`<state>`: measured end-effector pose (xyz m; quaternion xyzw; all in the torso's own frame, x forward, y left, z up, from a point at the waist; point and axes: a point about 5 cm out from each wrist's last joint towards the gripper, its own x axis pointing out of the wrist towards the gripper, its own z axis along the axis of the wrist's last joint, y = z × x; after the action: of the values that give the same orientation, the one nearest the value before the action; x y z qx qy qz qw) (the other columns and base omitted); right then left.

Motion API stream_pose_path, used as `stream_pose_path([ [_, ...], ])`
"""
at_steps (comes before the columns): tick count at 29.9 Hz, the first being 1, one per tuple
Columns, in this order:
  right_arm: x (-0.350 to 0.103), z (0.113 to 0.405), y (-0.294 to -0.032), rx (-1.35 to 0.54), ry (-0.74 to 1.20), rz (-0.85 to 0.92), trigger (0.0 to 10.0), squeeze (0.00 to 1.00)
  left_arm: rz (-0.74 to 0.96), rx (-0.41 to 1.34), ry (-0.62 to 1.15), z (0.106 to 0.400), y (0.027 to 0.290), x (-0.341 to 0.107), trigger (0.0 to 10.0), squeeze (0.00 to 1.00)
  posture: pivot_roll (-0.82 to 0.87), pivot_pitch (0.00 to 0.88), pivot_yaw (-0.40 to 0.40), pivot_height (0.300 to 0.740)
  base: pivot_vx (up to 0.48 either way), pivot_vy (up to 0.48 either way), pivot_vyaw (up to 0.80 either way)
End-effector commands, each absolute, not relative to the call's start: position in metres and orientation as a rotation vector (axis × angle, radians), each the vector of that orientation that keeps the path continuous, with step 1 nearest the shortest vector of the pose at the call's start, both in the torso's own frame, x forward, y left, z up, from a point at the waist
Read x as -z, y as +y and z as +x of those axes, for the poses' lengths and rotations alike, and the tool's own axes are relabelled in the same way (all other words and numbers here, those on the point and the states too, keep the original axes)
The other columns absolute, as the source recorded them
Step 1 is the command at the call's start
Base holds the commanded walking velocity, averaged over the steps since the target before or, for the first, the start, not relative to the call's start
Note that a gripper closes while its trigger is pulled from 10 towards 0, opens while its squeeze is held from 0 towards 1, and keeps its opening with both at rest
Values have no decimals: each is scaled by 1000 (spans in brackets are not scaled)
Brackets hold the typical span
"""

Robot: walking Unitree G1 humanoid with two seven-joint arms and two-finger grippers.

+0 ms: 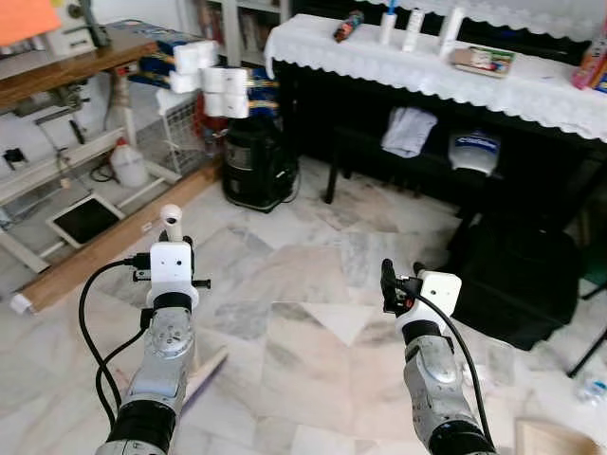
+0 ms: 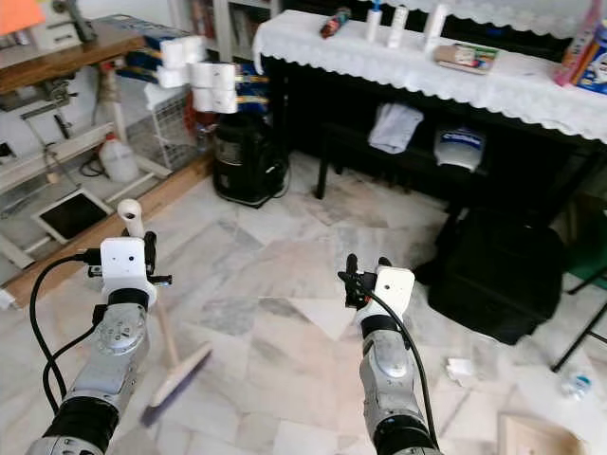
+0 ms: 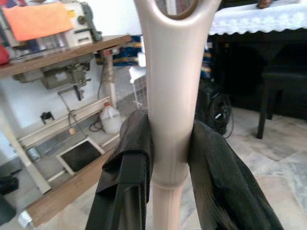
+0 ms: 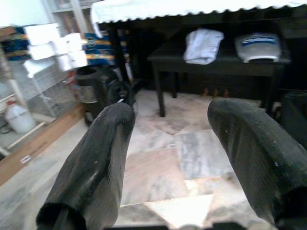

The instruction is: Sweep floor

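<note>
Two black fingers of the left hand clamp the smooth beige broom handle, its head resting on the veined marble floor. The right hand hovers empty, fingers spread wide. Beyond, one lace-covered piano carries three white bottles.

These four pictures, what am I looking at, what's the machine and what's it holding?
It is a humanoid robot with two silver arms in a home. The two wide pictures come from cameras in its head, looking down at a marble floor. The other two come from cameras on its wrists. The left tool is closed around a beige broom handle; the broom's head rests on the floor. The right tool is open and empty, held out in front. On the floor near the right arm lie a crumpled paper scrap and a bottle.
</note>
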<state>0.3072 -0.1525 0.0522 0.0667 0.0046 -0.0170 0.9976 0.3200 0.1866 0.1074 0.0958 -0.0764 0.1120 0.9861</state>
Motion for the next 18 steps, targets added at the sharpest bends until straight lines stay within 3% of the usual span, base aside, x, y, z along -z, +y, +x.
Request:
stream_pose_path([
  [1,-56,309,-157,45,-9,136,10000,0,206,-216,-208,323,183,-118,10000,0,19,0,-40,740,0,-319,0],
  [4,-56,309,-157,43,-6,136,10000,0,204,-216,-208,323,183,-118,10000,0,19,0,-42,740,0,-325,0],
  [7,-56,309,-157,40,-5,137,10000,0,201,-216,-209,323,182,-117,10000,0,19,0,-45,740,0,-328,-779],
  [18,-59,310,-157,39,-22,125,10000,0,196,-215,-213,323,181,-118,10000,0,15,0,-47,740,0,-334,0],
])
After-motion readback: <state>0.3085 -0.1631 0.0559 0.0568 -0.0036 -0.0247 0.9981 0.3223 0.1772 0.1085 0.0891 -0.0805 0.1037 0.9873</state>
